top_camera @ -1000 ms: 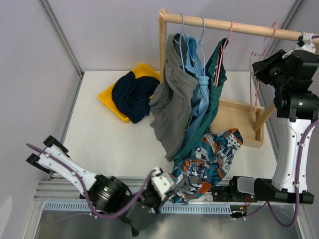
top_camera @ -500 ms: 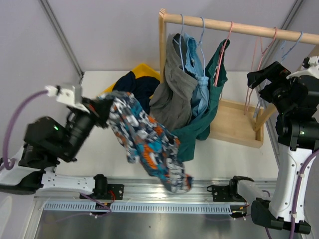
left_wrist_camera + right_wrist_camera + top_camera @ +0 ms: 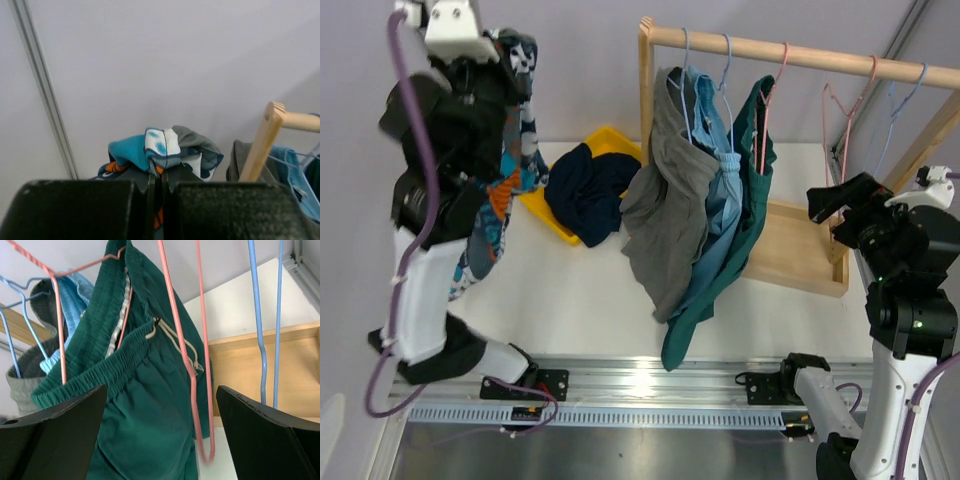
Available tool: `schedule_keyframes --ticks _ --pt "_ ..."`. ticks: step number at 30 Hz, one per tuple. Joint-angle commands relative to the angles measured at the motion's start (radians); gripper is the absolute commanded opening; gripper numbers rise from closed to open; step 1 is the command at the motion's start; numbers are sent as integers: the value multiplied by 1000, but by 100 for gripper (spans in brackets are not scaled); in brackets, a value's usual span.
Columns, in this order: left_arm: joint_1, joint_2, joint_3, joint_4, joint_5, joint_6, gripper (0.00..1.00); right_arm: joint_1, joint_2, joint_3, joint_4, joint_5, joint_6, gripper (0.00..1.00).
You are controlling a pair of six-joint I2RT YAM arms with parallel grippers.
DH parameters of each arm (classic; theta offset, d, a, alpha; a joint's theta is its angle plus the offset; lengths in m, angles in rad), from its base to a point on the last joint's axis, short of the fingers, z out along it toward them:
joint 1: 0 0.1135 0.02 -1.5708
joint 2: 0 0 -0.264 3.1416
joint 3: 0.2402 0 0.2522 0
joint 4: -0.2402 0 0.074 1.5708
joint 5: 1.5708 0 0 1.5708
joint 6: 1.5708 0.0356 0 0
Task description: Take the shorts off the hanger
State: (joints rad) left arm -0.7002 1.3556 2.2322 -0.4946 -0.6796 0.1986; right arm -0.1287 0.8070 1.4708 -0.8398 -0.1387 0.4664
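Observation:
My left gripper (image 3: 517, 52) is raised high at the far left, shut on the orange-blue-white cartoon print shorts (image 3: 500, 150), which hang down from it. In the left wrist view the printed cloth (image 3: 165, 147) bunches over the shut gripper (image 3: 159, 175). Grey shorts (image 3: 665, 215), light blue shorts (image 3: 717, 165) and dark teal-green shorts (image 3: 745, 190) hang on hangers from the wooden rail (image 3: 800, 52). Navy shorts (image 3: 585, 190) lie in the yellow tray (image 3: 532, 197). My right gripper (image 3: 828, 203) is open below the rail's right end, facing the teal-green shorts (image 3: 145, 395), its fingers (image 3: 55, 432) wide apart and holding nothing.
An empty pink hanger (image 3: 840, 110) and an empty blue hanger (image 3: 905, 100) dangle at the rail's right end, close in front of the right gripper (image 3: 161, 400). The rack's wooden base (image 3: 790, 250) lies on the white table (image 3: 580, 290). Grey walls stand behind.
The left arm swung from the table's near edge up to the far left, carrying the printed shorts. The right gripper opened and dropped away from the rail.

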Motion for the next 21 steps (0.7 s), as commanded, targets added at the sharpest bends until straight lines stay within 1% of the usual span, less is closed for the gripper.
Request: schedule_keyframes --ticks 1,2,3,4,6,7,8,10,11,12,13,14,15,16,17,19,21 --pt "192 184 247 -119 293 -97 0 -3 -35 -67 5 -44 -9 99" --pt "259 226 310 -116 328 -116 0 -3 -51 -82 8 -48 -9 100" --pt "289 294 331 -101 353 -128 0 -3 -58 -96 8 -55 -11 100" --pt "362 321 325 -58 430 -152 0 -3 -65 -122 8 -55 -14 99" --pt "430 368 294 0 507 -250 0 -3 -78 -142 7 -58 -20 99" --pt "488 432 294 20 584 -298 0 -3 -84 -159 5 -53 -28 99" --pt "508 468 293 25 624 -373 0 -3 -92 -165 2 -50 -32 99" --pt "521 552 281 21 672 -409 0 -2 -100 -181 -1 -36 -40 99" --pt "516 568 261 27 672 -413 0 0 -101 -187 1 -35 -40 99" --pt "512 573 235 43 701 -418 0 1 -104 -191 7 -35 -40 99" --pt "504 567 87 69 701 -421 0 1 -103 -196 11 -33 -38 99" --pt "501 530 20 164 684 -419 0 1 -101 -205 16 -38 -35 99" --pt "498 510 -41 221 651 -416 0 1 -98 -207 22 -42 -35 99" --pt "498 490 -210 275 638 -410 0 1 -95 -210 24 -44 -34 99" --pt "499 481 -254 330 611 -407 0 1 -94 -205 24 -44 -34 99" --pt "502 503 -289 323 595 -401 0 1 -97 -198 22 -33 -34 99" --pt "504 557 -273 250 594 -403 0 1 -103 -181 24 -18 -35 99"
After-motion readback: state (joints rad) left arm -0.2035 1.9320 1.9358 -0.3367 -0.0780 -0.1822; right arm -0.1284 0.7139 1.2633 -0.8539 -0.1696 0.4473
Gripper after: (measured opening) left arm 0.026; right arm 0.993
